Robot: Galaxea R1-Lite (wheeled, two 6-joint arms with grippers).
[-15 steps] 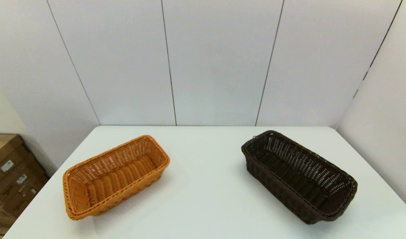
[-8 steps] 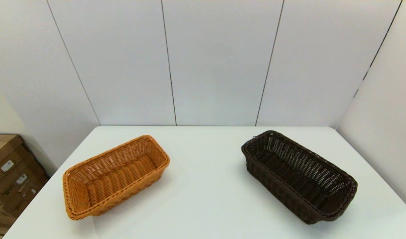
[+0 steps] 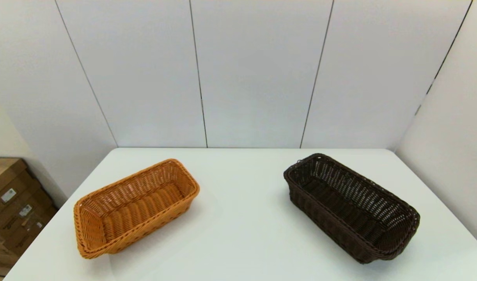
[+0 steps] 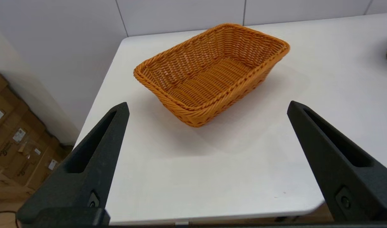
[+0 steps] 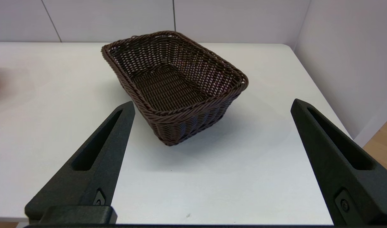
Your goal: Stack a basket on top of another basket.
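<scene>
The dark brown woven basket (image 3: 351,207) sits empty on the right of the white table (image 3: 242,230); it fills the middle of the right wrist view too (image 5: 174,85). The orange-tan basket (image 3: 135,207) lies empty on the left, angled, and shows in the left wrist view (image 4: 212,71). My left gripper (image 4: 207,107) is open, held back near the table's front edge, short of the orange-tan basket. My right gripper (image 5: 212,106) is open as well, short of the dark basket's near end. Neither arm shows in the head view.
White wall panels stand behind the table and along its right side (image 3: 445,156). Cardboard boxes (image 3: 12,203) sit on the floor left of the table. A strip of bare tabletop separates the two baskets.
</scene>
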